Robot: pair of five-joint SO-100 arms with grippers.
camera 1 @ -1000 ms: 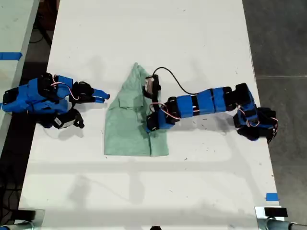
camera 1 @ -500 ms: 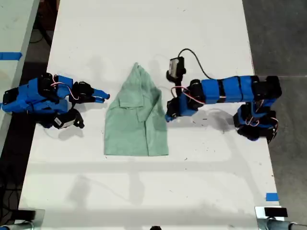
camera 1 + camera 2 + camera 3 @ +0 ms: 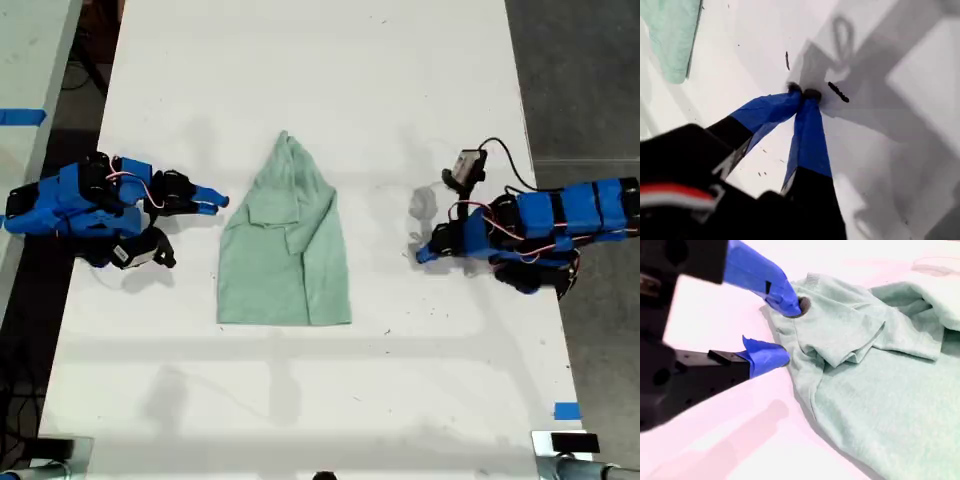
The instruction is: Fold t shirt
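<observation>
My first claw is pulling back across the table toward the exterior view's right; a second ago it was lying over the shirt's edge, and now it is sitting well apart from the cloth, above bare table. In its wrist view the tips are pressed together, clenched on nothing. The shirt is lying flat mid-table, narrowed to a point at the far end with a straight hem nearest the camera, one side already folded in. My second claw is waiting at the shirt's other edge, jaws parted, tips just beside a sleeve fold, gripping nothing. I am judging that one fold is done and the next falls to this second claw.
</observation>
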